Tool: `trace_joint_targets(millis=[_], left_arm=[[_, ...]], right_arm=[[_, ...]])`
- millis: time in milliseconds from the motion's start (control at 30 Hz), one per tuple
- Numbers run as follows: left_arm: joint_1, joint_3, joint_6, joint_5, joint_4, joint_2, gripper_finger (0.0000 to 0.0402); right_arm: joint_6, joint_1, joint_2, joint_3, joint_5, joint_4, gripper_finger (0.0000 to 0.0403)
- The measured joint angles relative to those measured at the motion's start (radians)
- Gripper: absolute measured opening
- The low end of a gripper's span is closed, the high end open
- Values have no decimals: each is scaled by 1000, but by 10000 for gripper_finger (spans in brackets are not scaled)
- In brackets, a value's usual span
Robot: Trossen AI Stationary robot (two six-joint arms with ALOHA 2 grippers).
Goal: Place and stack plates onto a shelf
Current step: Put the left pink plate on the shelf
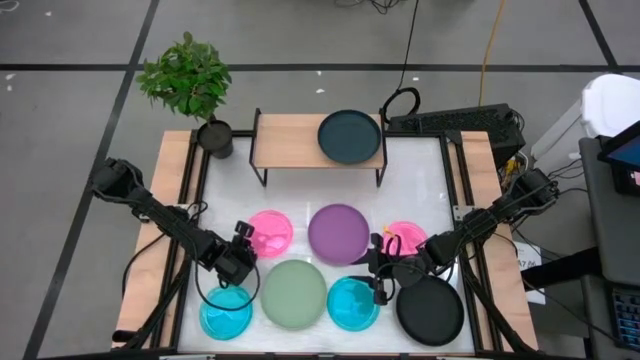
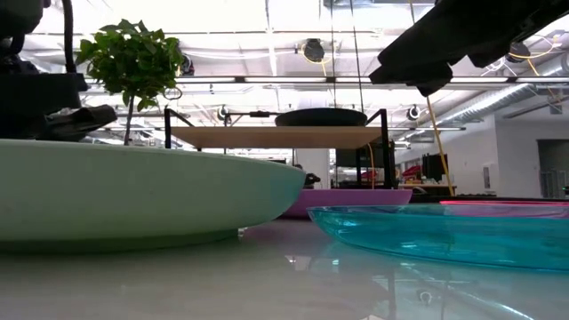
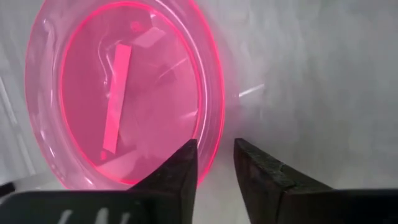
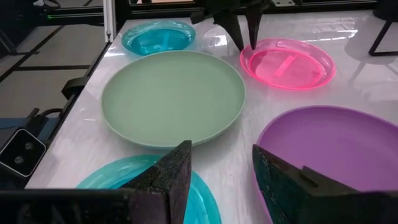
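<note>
We see two slim, dark, jointed arms with black cables looping along their links. The left gripper and right gripper are blocky and black. Up close, the fingers are matte dark wedges, tapering to blunt tips, with a rough-textured inner face.

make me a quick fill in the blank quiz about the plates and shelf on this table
1. The only plate already on the shelf is the ____ one.
2. The left gripper hangs, fingers apart, at the rim of a ____ plate.
3. The green plate lies between two ____ plates.
4. A potted ____ stands left of the shelf.

Missing words: dark teal; pink; cyan; plant
</note>
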State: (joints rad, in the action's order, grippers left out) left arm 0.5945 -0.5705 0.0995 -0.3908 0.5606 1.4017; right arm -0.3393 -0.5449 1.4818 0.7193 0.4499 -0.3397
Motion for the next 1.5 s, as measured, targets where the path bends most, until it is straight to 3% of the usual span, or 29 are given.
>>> trace_joint_targets(millis=[200, 1333, 1500], left_arm=[[-1, 2, -61, -11, 3, 2, 75], [-1, 19, -147, -33, -32, 0, 73], [-1, 19, -147, -28, -33, 0, 46]], right_arm=[[3, 0, 0, 0, 0, 0, 150], [7, 0, 0, 0, 1, 0, 150], [7, 0, 0, 0, 0, 0, 150]])
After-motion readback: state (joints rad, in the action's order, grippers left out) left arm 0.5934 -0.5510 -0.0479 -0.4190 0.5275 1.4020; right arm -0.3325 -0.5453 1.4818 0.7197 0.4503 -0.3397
